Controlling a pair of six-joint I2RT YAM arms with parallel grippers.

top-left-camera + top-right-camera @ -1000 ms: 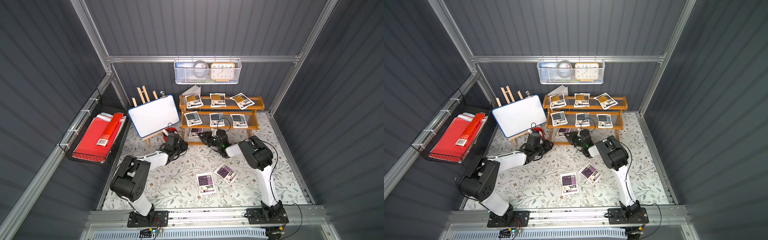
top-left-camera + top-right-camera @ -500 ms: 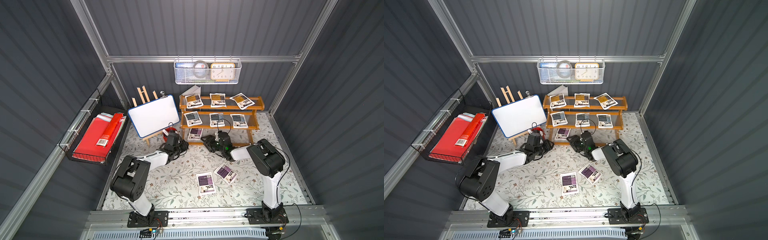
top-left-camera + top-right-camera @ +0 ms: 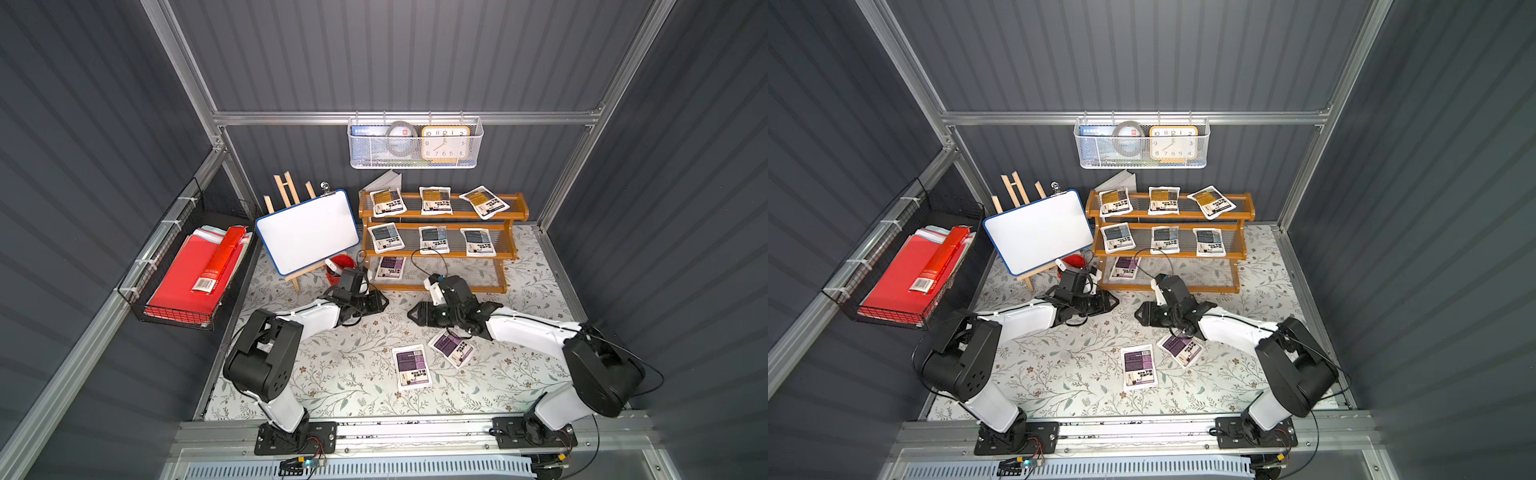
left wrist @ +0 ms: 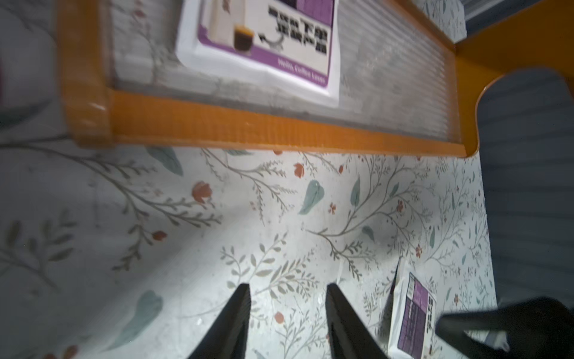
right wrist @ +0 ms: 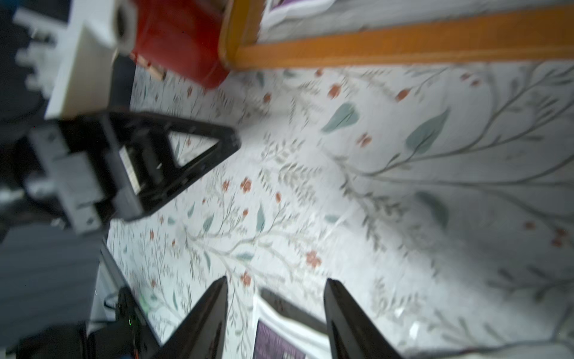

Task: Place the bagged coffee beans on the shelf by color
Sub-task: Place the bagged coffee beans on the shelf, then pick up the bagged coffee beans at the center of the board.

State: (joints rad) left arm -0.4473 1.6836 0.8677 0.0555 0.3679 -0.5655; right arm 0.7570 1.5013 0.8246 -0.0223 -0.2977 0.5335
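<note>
Black and spread with nothing between its jaws, the left gripper [image 3: 376, 301] hovers over the floral bench [image 3: 332, 374], just near of the orange-brown wooden shelf [image 3: 457, 287]. Its slatted bottom tier carries one purple pouch [image 3: 390, 268]. Two soft, flat purple pouches lie on the bench: the upright pouch [image 3: 411, 368], long axis near-to-far, and the skewed pouch [image 3: 451, 348] just right of it. The right gripper [image 3: 417, 313], likewise spread and empty, points left just far of the skewed pouch, so the right arm looks nearer.
</note>
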